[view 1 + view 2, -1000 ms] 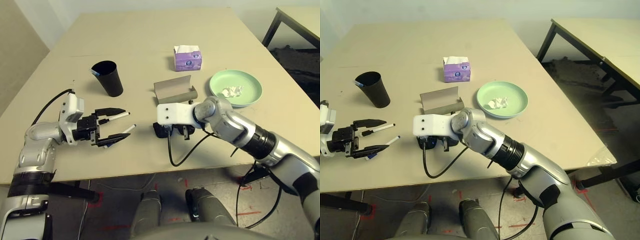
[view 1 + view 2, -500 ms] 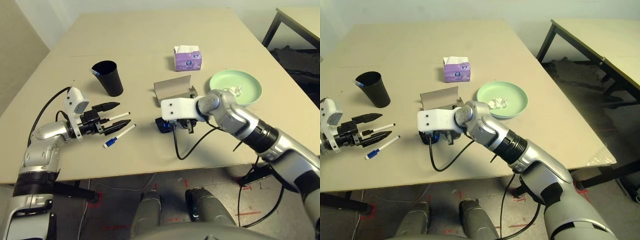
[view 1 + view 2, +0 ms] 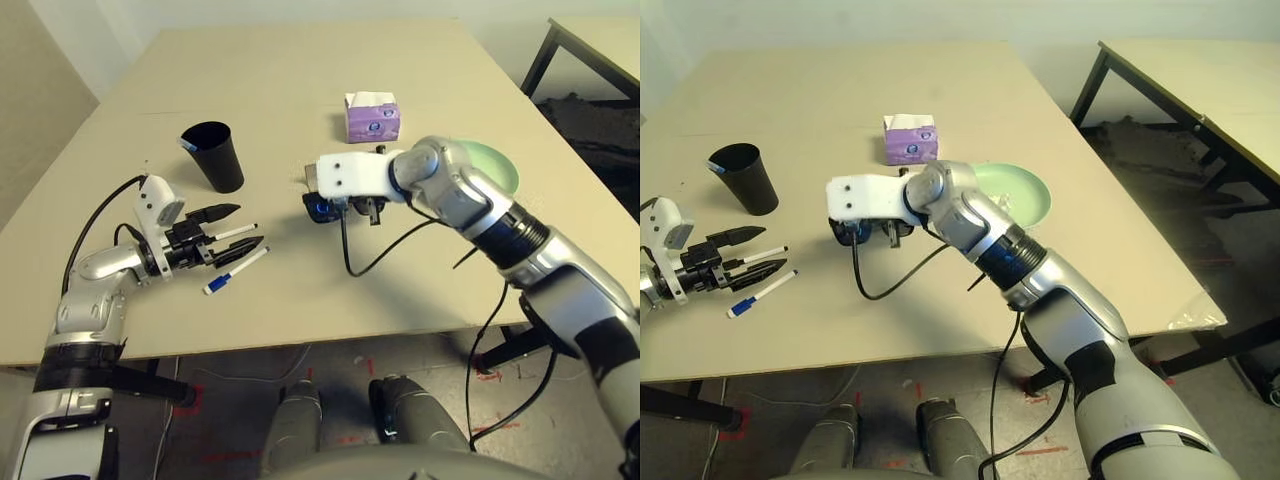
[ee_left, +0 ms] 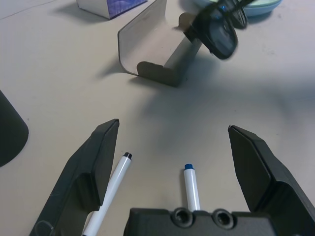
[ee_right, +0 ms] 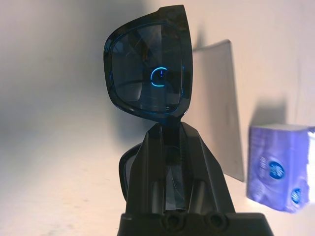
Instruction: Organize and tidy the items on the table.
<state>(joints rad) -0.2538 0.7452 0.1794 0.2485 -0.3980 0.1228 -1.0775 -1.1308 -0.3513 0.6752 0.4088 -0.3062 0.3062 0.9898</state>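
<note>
Centrally, the right gripper (image 5: 171, 132), its two fingers clamped on the sunglasses (image 5: 147, 69), holds them above the table (image 3: 290, 310) near the open case (image 4: 152, 44); the left gripper (image 4: 172, 132), fingers apart, hovers over two markers, black-capped (image 4: 109, 194) and blue-capped (image 4: 192, 189); the cup (image 3: 213, 160) stands beyond it, and the plate (image 3: 1025, 190), bearing the tissue (image 3: 1001, 202), lies beyond the right forearm (image 3: 985, 225)
</note>
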